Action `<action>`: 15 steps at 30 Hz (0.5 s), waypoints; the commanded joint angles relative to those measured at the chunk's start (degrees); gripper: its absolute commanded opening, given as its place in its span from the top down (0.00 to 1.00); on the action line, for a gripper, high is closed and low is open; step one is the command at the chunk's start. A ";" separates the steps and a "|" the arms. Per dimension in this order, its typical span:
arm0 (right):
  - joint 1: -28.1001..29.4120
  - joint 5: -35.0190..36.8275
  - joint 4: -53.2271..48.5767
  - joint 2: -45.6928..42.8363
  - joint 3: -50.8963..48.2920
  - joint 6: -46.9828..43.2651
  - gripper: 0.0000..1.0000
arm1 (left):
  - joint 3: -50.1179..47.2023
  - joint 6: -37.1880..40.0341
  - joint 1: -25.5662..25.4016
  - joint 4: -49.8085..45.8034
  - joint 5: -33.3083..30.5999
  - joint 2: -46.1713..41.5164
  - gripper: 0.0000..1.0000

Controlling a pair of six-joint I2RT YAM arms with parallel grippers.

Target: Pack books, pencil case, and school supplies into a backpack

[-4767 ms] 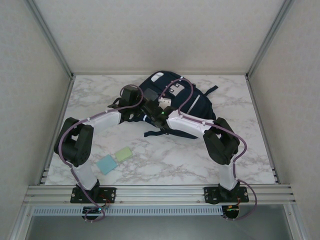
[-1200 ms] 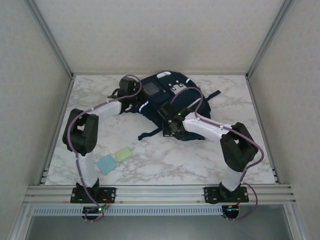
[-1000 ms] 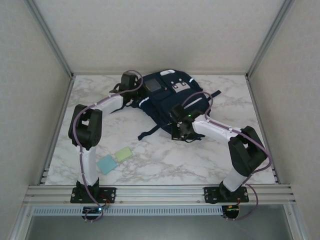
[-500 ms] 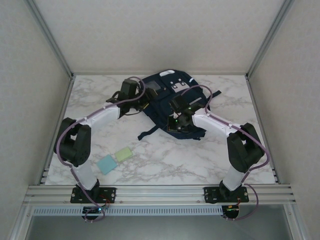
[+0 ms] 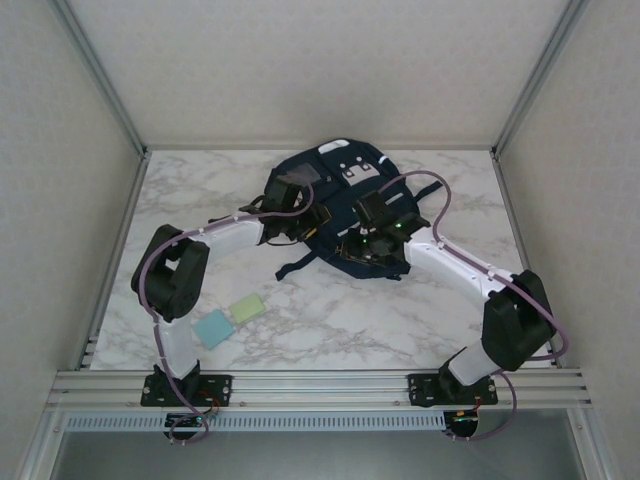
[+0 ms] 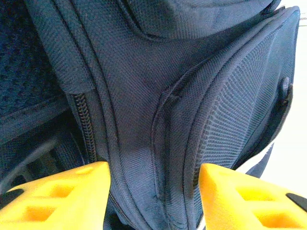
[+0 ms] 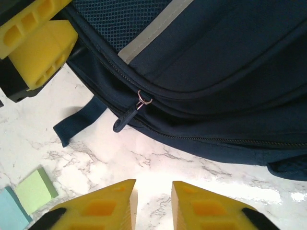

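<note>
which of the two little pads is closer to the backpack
The pale green pad. It lies beside the pale blue pad on the side toward the backpack, while the blue one sits nearer the table's front edge.

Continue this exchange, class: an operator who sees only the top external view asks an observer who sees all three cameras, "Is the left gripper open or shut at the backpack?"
Observer: Open. In the left wrist view the left gripper has its yellow fingers wide apart, with backpack fabric in the gap.
Operator: And the right gripper?
Observer: Open too. The right wrist view puts the right gripper over the marble table, just short of the backpack.
Operator: Where is the zipper pull?
Observer: Ahead of that gripper, a dark zipper pull hangs from a small ring below the pale stripe.
</note>
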 commanded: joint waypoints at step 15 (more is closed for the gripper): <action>1.41 2.99 7.42 -1.58 -4.97 7.70 0.73 | 0.04 -1.26 -1.32 0.43 -5.63 2.60 0.73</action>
